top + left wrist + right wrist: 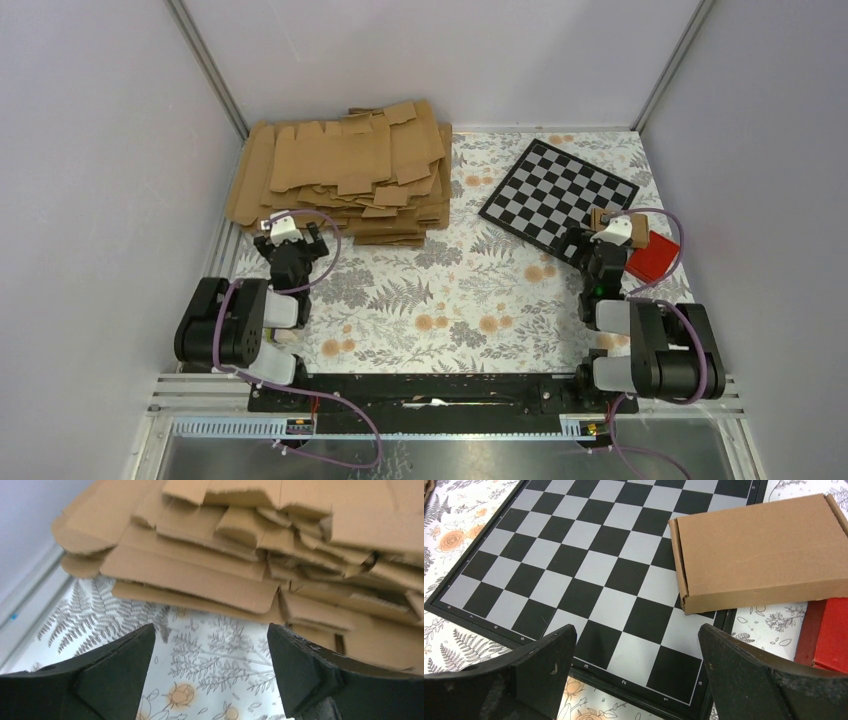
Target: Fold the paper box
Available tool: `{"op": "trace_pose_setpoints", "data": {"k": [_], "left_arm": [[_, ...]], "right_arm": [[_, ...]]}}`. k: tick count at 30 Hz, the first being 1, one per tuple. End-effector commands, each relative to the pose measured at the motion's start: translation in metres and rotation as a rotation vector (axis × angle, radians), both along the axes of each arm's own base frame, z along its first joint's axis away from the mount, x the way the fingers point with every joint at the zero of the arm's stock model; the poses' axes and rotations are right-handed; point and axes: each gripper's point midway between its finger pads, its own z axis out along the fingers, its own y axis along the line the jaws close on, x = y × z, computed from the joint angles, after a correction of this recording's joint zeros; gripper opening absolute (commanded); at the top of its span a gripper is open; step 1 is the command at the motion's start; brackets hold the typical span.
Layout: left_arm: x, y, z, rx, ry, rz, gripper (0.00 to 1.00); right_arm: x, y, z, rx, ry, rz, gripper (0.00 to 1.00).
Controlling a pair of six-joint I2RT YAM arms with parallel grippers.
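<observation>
Paper box (759,550) is folded shut and lying flat at the checkerboard's (574,570) right edge, on the right side of the desk (420,300). Its left part sits over the board squares, and the rest hangs past the board's border.

In the right wrist view the long axis runs across the frame, left to right, climbing slightly to the right. The short end with the tucked seam faces left, over the board. The broad face is up.

The near right edge meets the red block (829,632); can't tell if it rests on it. In the top view the box is mostly hidden under the right wrist.

Right hand (636,640): fingers spread wide with nothing between them, over the board's near edge, with the box just ahead and to the right.

Left hand (211,645): fingers also spread and holding nothing, low over the floral desk cover and pointed at the near edge of the pile of flat blanks (345,170) at far left. No contact with the pile is visible.
</observation>
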Motion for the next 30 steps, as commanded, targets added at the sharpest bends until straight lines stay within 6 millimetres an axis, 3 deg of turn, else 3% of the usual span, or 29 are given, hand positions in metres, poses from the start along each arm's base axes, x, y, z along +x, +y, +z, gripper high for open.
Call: {"op": "trace_pose_setpoints", "data": {"k": [1, 3, 7, 11, 15, 30], "left_arm": [[0.016, -0.018, 0.017, -0.023, -0.084, -0.130, 0.91], [0.016, -0.016, 0.017, -0.019, -0.082, -0.125, 0.95], [0.017, -0.016, 0.017, -0.018, -0.083, -0.123, 0.99], [0.017, -0.018, 0.017, -0.012, -0.083, -0.135, 0.99], [0.022, -0.039, 0.012, 0.023, -0.042, -0.260, 0.99], [0.023, -0.038, 0.013, 0.027, -0.047, -0.258, 0.99]], "right_arm": [[0.015, -0.001, 0.026, -0.079, -0.142, 0.026, 1.00], [0.021, 0.000, 0.011, -0.076, -0.122, 0.031, 1.00], [0.030, 0.004, 0.001, -0.080, -0.056, 0.066, 1.00], [0.031, 0.004, 0.003, -0.082, -0.072, 0.068, 1.00], [0.031, 0.005, 0.003, -0.082, -0.074, 0.070, 1.00], [0.031, 0.006, 0.003, -0.085, -0.075, 0.076, 1.00]]}}
